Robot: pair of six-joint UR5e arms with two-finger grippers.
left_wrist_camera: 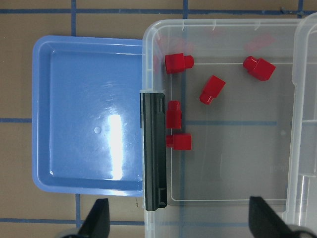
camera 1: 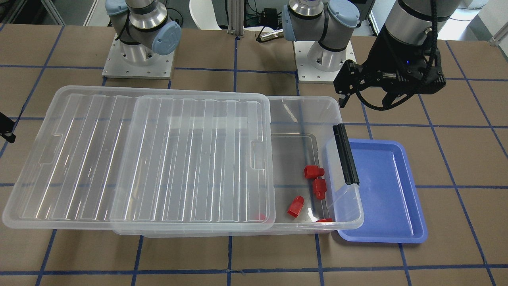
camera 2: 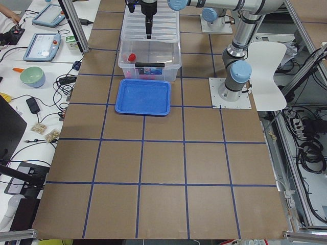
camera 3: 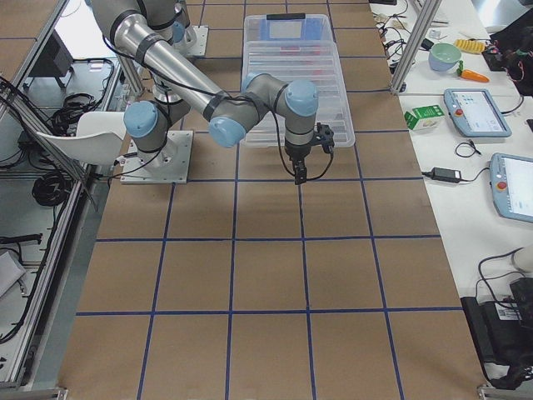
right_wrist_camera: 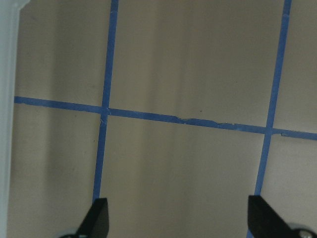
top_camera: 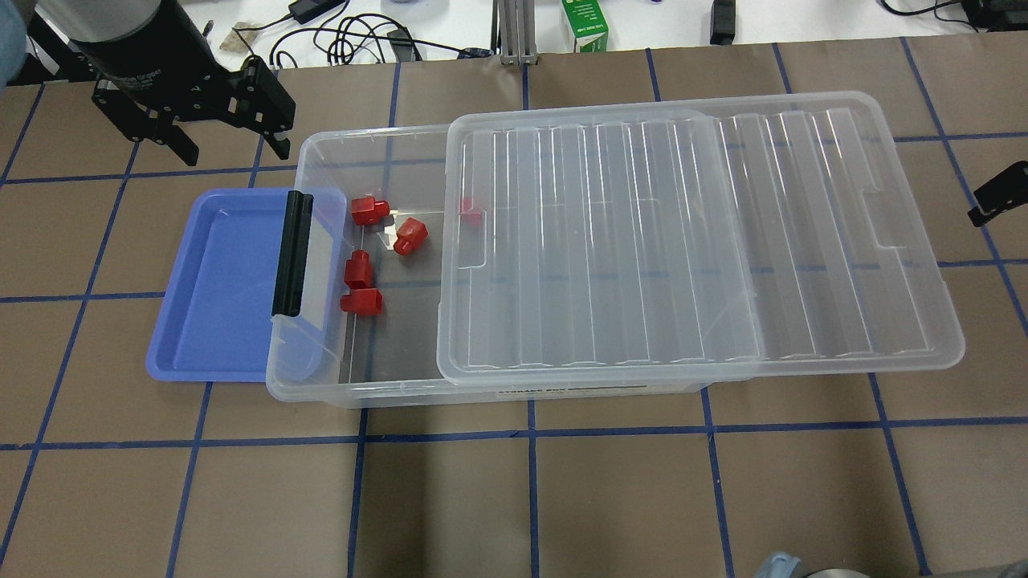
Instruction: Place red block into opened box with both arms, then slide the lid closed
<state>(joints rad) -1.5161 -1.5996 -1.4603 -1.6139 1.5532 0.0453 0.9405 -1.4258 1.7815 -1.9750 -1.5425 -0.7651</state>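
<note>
Overhead exterior: left gripper [top_camera: 233,148], fingers spread wide, hangs at upper left beside the box [top_camera: 317,385]; right gripper [right_wrist_camera: 179,220], equally wide, faces the table [right_wrist_camera: 198,74] at right edge. Red blocks [top_camera: 409,235] lie in the box's uncovered left end.

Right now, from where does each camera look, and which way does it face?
Front-facing: across the table, facing the robot; bases, left gripper.
Overhead: behind the robot, looking down; left gripper, right gripper partly.
Exterior left: table's left end; left arm nearer.
Exterior right: table's right end; right arm nearer.
Left wrist: down on red blocks, blue tray; own fingertips.
Right wrist: down on table; own fingertips.
Shared: front-facing and overhead show the lid.
</note>
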